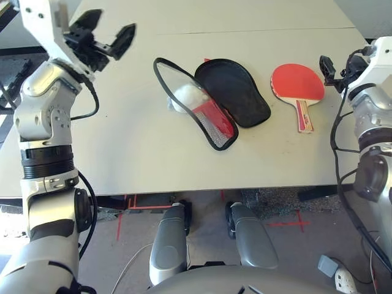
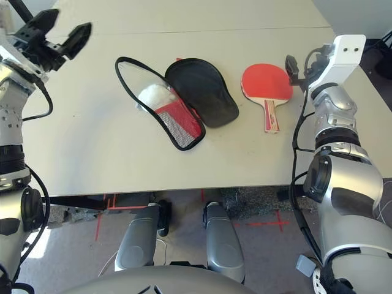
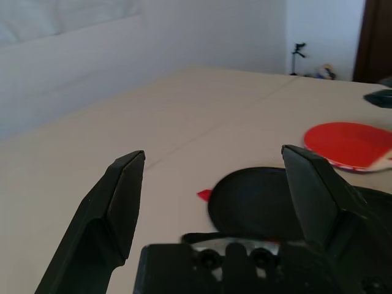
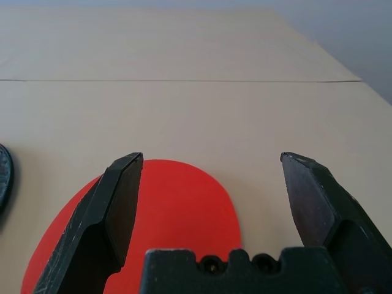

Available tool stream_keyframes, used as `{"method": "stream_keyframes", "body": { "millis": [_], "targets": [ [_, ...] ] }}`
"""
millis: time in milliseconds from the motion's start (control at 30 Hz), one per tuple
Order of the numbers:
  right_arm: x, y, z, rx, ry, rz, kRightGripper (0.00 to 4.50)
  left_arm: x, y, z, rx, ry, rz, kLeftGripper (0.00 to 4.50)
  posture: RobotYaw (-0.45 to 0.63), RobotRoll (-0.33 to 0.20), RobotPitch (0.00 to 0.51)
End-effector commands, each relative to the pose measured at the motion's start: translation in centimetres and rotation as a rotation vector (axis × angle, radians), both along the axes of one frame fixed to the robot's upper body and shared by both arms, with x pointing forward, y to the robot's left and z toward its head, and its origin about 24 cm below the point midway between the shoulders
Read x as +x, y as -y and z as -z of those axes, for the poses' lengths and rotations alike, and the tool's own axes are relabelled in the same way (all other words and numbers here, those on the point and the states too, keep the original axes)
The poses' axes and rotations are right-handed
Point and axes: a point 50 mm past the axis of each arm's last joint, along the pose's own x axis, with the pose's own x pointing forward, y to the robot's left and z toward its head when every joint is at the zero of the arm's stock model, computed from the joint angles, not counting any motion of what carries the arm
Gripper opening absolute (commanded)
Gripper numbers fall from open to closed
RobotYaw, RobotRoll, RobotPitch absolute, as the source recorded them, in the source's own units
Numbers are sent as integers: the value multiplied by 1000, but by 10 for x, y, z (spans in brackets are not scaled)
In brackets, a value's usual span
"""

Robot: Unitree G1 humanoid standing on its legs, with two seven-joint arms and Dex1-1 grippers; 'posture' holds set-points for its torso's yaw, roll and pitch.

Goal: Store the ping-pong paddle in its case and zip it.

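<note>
The ping-pong paddle (image 1: pixel 297 83) lies flat on the table (image 1: pixel 122 153), red face up, handle toward the robot. Just to the paddle's left, apart from it, lies the case (image 1: pixel 211 101), unzipped and spread wide: its black-lined half nearest the paddle, the black zip rim looping out beyond. A white bundle (image 1: pixel 187 97) sits inside the case's far half; what it is cannot be made out. Bare table surrounds the paddle on every other side. The right gripper (image 4: pixel 211 202) hovers at the paddle's right, fingers spread wide, empty. The left gripper (image 1: pixel 104 38) hangs well to the left of the case, raised, fingers likewise parted and empty.
</note>
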Motion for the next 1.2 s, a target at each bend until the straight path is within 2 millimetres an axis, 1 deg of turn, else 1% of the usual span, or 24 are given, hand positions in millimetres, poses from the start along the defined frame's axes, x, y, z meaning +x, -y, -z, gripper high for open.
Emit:
{"method": "stream_keyframes", "body": {
  "millis": [33, 133, 267, 367, 433, 533, 567, 700, 867, 1000, 1133, 1200],
  "targets": [
    [1, -4, 2, 22, -24, -28, 4465, -13, 32, 5, 77, -64, 193, 4500, 68, 0, 184],
    [4, -8, -1, 21, -38, -31, 4465, -18, 46, 14, 124, -129, 285, 4500, 54, 0, 186],
    [7, -12, -7, -2, -80, -22, 4465, -16, 50, 29, 176, -184, 302, 4500, 41, 0, 187],
    [9, -16, -17, -15, -142, -26, 4465, -13, 53, 39, 203, -204, 303, 4500, 27, 0, 193],
    [8, -18, -23, -36, -228, -17, 4465, -13, 55, 42, 204, -209, 308, 4500, 21, 0, 196],
    [3, -24, -31, -14, -328, -44, 4465, -13, 56, 44, 209, -211, 312, 4500, 17, 0, 198],
    [0, -25, -33, -3, -411, -47, 4465, -13, 57, 44, 211, -212, 313, 4500, 15, 0, 198],
    [-9, -28, -41, 54, -596, 17, 4465, -13, 57, 45, 216, -214, 313, 4500, 12, 0, 196],
    [-20, -40, -39, 30, -746, 0, 4465, -12, 57, 47, 225, -216, 313, 4500, 16, 0, 195],
    [-29, -52, -37, -3, -823, -26, 4465, -13, 57, 48, 230, -217, 312, 4500, 23, 0, 197],
    [-35, -53, -26, -25, -877, -6, 4465, -14, 59, 49, 232, -217, 316, 4500, 27, 0, 201],
    [-39, -52, -15, -23, -916, 22, 4465, -14, 59, 49, 233, -218, 318, 4500, 33, 0, 206]
  ]
}}
